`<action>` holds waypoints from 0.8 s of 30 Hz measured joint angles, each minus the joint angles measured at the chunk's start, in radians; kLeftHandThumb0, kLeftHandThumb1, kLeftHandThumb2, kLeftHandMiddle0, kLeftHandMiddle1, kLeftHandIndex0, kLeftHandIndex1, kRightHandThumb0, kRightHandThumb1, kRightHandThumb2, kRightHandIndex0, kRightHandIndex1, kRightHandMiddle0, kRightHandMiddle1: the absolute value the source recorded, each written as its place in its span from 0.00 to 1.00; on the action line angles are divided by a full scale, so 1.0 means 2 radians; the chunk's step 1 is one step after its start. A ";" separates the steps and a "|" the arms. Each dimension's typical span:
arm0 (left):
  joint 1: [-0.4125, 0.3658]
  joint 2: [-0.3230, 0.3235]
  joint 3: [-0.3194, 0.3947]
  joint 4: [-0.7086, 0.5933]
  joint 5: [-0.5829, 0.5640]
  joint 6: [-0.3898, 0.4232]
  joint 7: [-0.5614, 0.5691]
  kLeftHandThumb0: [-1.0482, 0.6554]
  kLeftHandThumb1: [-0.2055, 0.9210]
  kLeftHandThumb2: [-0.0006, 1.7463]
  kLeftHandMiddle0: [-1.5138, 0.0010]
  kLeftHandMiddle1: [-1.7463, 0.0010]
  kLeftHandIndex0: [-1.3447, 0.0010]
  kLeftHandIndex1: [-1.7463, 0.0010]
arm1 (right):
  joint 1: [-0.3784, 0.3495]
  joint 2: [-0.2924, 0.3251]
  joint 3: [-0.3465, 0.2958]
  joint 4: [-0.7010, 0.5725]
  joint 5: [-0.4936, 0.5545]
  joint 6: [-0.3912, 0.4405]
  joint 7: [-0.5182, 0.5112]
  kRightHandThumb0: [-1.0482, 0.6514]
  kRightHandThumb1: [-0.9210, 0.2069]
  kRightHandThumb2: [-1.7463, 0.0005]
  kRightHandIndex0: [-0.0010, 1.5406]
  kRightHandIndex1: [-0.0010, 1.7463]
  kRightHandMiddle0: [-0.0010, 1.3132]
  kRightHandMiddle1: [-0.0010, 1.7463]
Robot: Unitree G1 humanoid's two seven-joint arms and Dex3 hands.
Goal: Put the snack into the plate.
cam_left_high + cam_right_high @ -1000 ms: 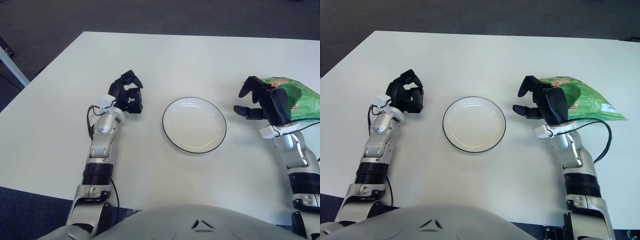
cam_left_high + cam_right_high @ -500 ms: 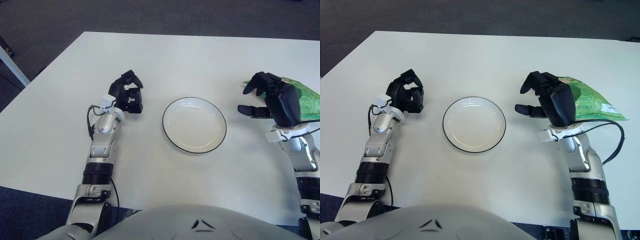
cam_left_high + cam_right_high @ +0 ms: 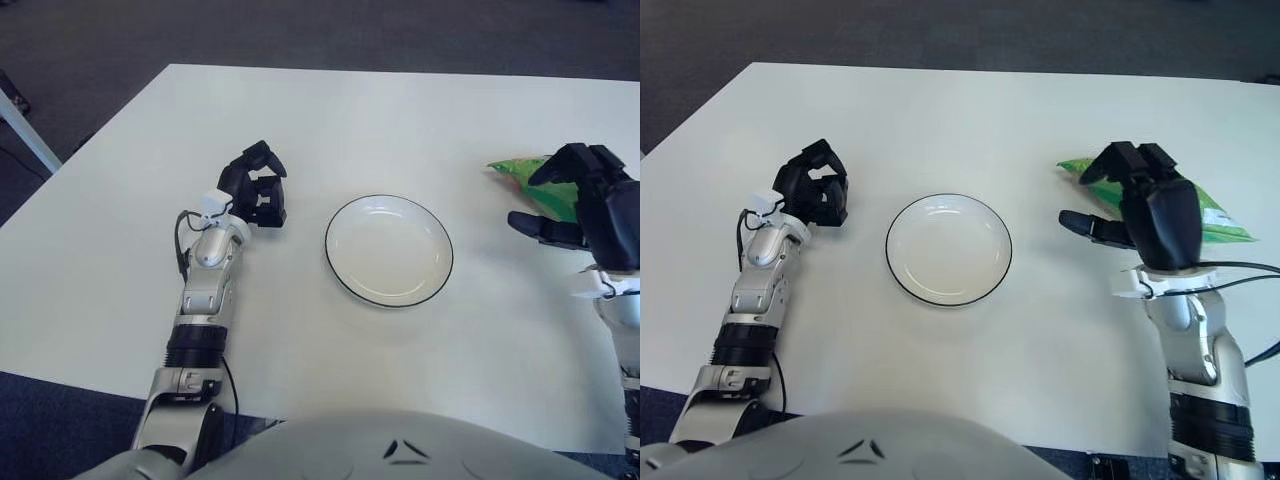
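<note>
Snack (image 3: 1215, 215) under right robot hand (image 3: 1140, 205), right of plate (image 3: 948, 249).

An office or lab-style room set up for robot trials.

A broad, plain white tabletop (image 3: 970, 110) of the desk or meeting-room kind stands on dark grey, short-pile carpet (image 3: 940, 30) typical of commercial interiors. At the far left edge of the left eye view, a pale slanted leg or frame of other furniture (image 3: 25, 130) shows on that carpet. The surface carries only a white plate (image 3: 948, 249) and a green snack bag (image 3: 1210, 215), with no household clutter around.
</note>
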 measured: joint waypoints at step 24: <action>-0.007 0.001 0.000 0.016 0.000 -0.015 -0.003 0.31 0.37 0.83 0.13 0.00 0.48 0.00 | 0.016 -0.045 -0.032 -0.088 -0.102 0.219 0.121 0.06 0.00 0.36 0.02 0.40 0.00 0.62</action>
